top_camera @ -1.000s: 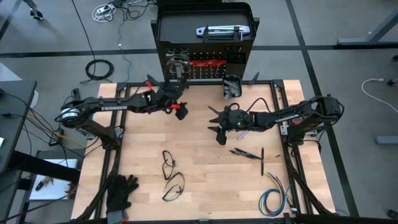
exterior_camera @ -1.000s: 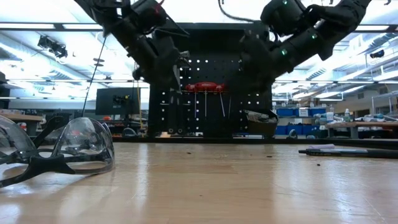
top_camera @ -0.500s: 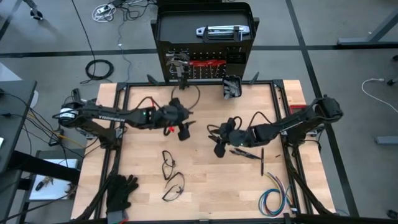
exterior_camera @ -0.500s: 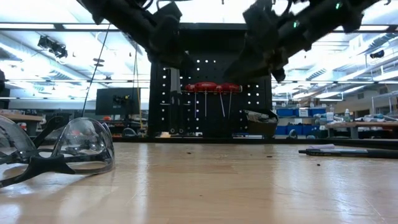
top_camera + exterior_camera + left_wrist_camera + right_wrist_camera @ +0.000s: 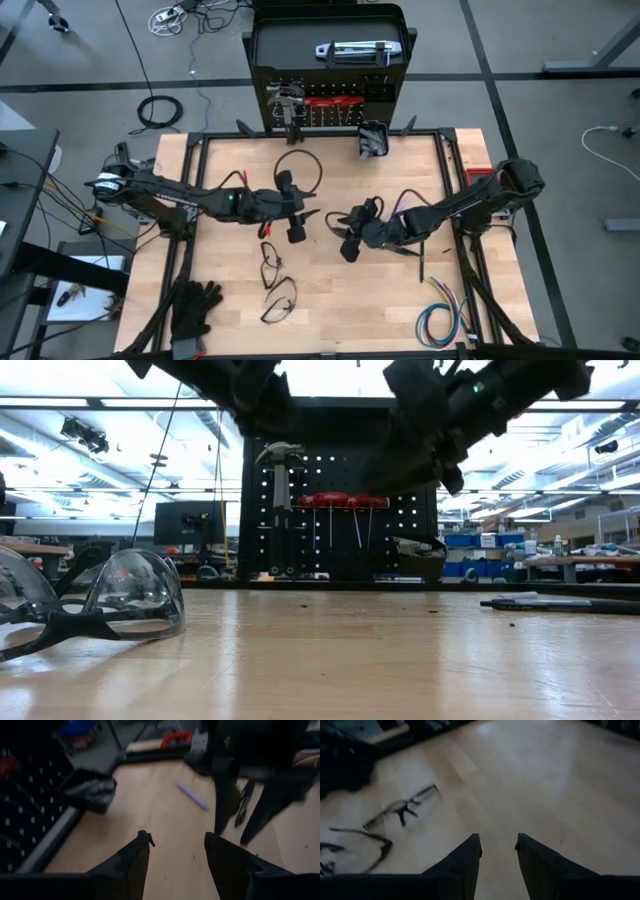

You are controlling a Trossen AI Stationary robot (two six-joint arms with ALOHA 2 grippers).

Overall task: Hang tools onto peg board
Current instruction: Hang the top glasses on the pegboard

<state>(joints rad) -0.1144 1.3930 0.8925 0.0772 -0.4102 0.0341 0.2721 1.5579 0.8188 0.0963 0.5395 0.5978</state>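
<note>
The left pincer point(image 5: 297, 232) hangs over mid-desk, fingers apart, holding nothing. The right pincer point(image 5: 347, 250), just to its right, is likewise parted and empty. On the far peg board point(image 5: 340, 510) a hammer point(image 5: 277, 480) and red-handled screwdrivers point(image 5: 340, 502) already hang. Dark slim tools point(image 5: 400, 247) on the desk point(image 5: 330, 300) at right seem left to hang.

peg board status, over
Left pincer and right pincer open, empty, mid-table. Hammer hung on peg board. Safety glasses nearby.
</note>
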